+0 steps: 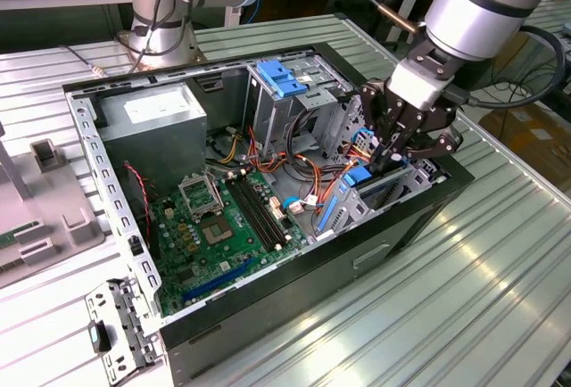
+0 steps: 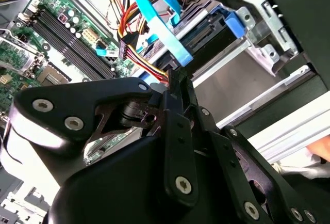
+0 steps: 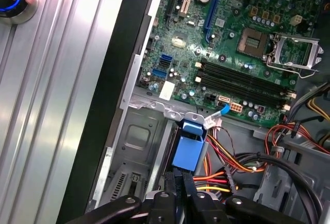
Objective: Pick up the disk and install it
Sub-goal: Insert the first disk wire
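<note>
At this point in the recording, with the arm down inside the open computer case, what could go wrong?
The black tool sits at the blue plastic carrier frame among loose orange, yellow and red cables; it might snag or pinch them. The flat blue ribbon cable passes close by and could get caught. The green motherboard lies exposed beside the bay.

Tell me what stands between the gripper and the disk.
In the second wrist view, a blue flat cable and a bundle of coloured wires run down to the tip of the gripper, crossing in front of the disk in its bay. They seem to be in the way.
</note>
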You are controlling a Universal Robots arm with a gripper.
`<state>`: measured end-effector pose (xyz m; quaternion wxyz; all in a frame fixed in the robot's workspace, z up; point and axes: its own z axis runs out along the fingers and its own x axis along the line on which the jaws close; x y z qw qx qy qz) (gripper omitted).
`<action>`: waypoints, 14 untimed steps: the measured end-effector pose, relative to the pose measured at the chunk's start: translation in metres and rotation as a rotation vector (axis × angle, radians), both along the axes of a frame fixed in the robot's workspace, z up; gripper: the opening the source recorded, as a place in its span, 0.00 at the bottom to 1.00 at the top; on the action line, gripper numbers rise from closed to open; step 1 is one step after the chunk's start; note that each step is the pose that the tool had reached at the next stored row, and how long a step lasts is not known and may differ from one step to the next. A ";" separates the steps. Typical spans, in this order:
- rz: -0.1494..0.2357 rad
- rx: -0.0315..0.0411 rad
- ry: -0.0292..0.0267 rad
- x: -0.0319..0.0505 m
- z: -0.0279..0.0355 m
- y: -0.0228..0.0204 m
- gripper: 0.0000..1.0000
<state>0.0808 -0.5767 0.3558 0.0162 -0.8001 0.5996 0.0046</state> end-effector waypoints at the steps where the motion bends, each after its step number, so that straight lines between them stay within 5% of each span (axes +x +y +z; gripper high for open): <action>1: -0.004 -0.0001 0.0000 -0.0010 0.0000 0.0000 0.18; 14: -0.069 0.0000 0.0000 -0.0103 -0.0001 0.0000 0.18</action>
